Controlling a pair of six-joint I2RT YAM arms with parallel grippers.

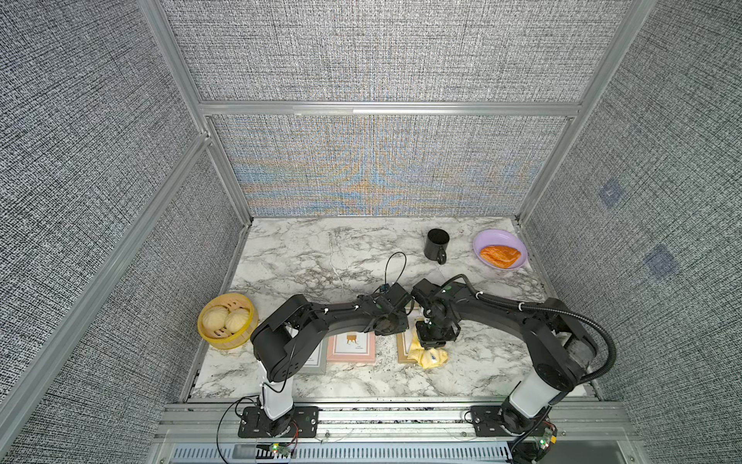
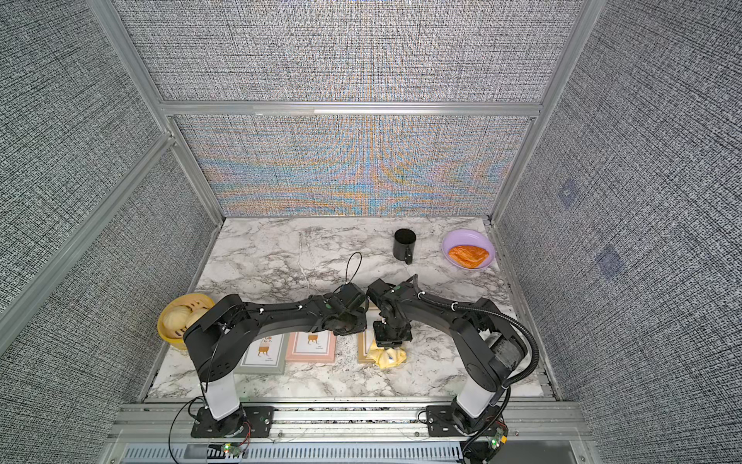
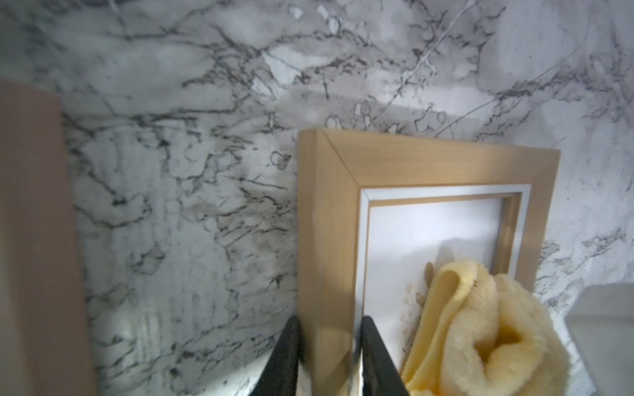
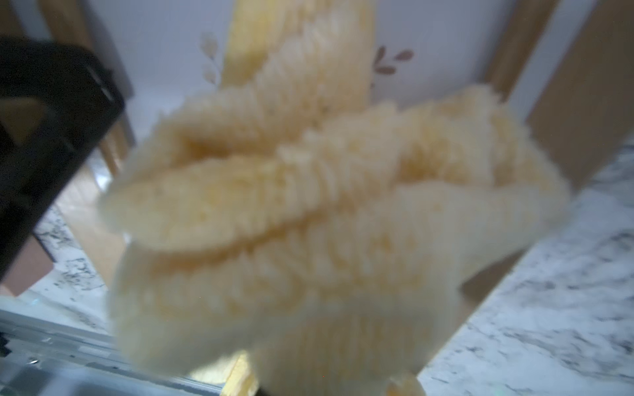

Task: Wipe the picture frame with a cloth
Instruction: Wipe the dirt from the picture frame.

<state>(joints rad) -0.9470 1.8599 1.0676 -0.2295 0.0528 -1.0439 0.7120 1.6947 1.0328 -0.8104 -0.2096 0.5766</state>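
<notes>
Top views — marble table (image 1: 321, 249) carries three picture frames lying flat in a row near its front edge: grey frame (image 2: 261, 355), partly under the left arm, pink frame (image 1: 351, 347), wooden frame (image 1: 402, 346). The cloth (image 1: 433, 358) is bunched on the wooden frame, partly on the glass, and spills over the rail farthest from the pink frame. Left wrist view: left gripper (image 3: 329, 329) is clamped on the wooden frame's near side rail, with a black finger (image 3: 284, 356) on either side of it. Right gripper (image 1: 433, 341) points down, clenched on the top of the cloth — pale-yellow folds fill the right wrist view, blurred.
</notes>
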